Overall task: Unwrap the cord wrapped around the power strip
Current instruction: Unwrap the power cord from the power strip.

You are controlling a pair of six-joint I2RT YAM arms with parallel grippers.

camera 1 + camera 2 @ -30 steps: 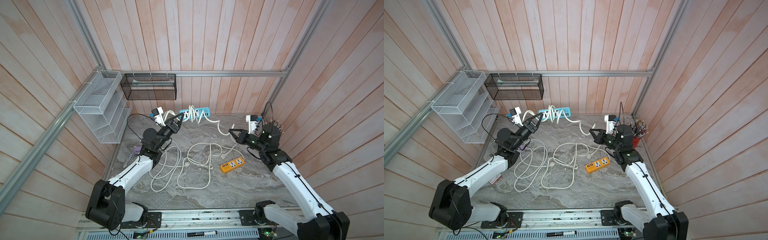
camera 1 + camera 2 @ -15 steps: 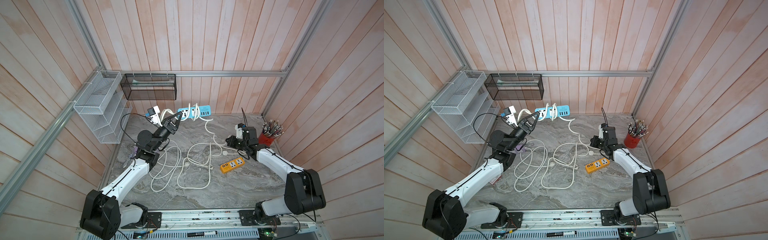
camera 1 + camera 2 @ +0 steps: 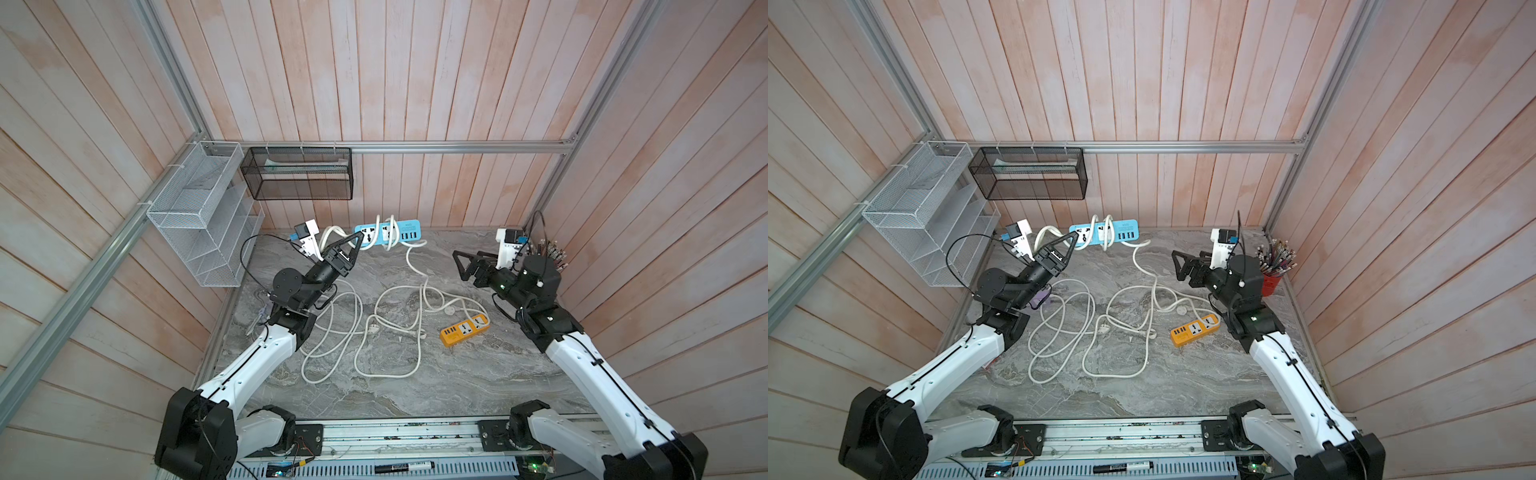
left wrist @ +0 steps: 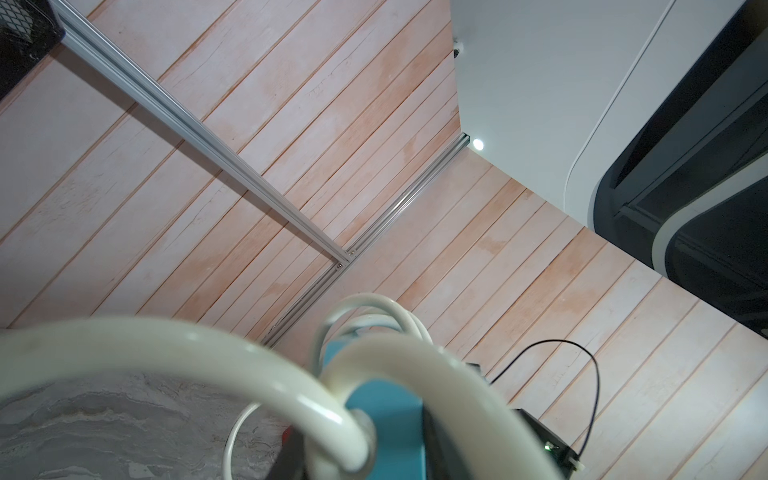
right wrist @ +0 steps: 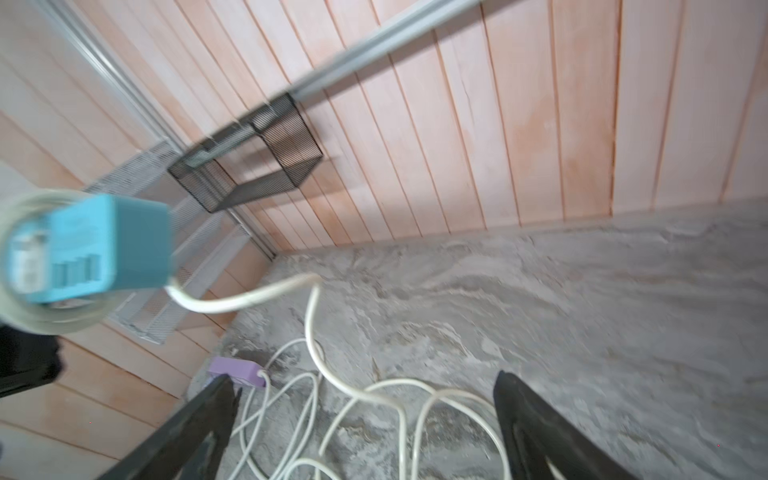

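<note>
while left gripper (image 3: 358,237) seemingly clamps the power strip (image 3: 409,231), right gripper (image 5: 363,378) gapes open.

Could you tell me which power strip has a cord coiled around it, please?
The blue power strip in the left gripper; the orange power strip lies unwrapped on the table.

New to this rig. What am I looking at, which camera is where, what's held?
Two white robot arms with two-finger grippers work over a grey table. Both top views look down from overhead; each wrist view rides on an arm. The left gripper holds a blue power strip up by one end, its white cord looped around it and trailing to the table. The right gripper is open and empty. An orange power strip and a purple power strip lie on the table.
</note>
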